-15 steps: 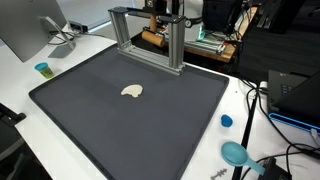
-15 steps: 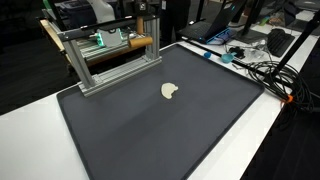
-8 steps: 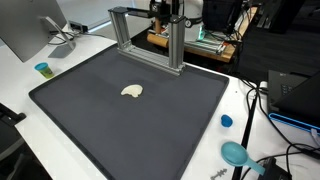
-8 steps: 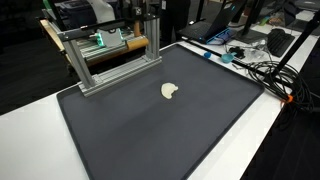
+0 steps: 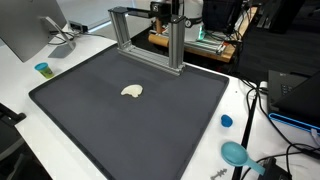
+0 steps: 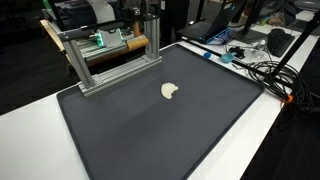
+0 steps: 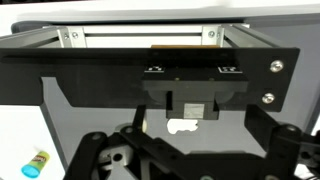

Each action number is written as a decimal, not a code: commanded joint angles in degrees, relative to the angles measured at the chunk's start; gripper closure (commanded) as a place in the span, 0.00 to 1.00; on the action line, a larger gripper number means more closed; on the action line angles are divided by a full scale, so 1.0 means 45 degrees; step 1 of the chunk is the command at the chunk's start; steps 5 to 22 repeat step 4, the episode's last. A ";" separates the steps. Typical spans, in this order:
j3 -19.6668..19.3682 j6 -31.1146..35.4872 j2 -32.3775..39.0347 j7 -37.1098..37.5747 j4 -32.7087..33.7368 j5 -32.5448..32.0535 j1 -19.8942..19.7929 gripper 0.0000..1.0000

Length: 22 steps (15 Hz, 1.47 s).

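The metal frame (image 7: 150,36) stands just ahead of the pincer (image 7: 188,140), whose jaws are spread wide with a black block between them. Beyond the frame, well apart from the pincer and straight ahead of it, a small pale piece (image 7: 182,126) lies flat on the dark mat (image 5: 100,125), seen in both exterior views (image 6: 170,91). A blue cap (image 5: 226,121) sits farther off, past the mat's edge.
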 commanded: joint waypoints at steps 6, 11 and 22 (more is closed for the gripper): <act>-0.0037 0.0158 -0.1848 -0.0087 -0.0211 -0.0060 -0.0554 0.00; -0.0037 0.0158 -0.1848 -0.0087 -0.0211 -0.0060 -0.0554 0.00; -0.0037 0.0158 -0.1848 -0.0087 -0.0211 -0.0060 -0.0554 0.00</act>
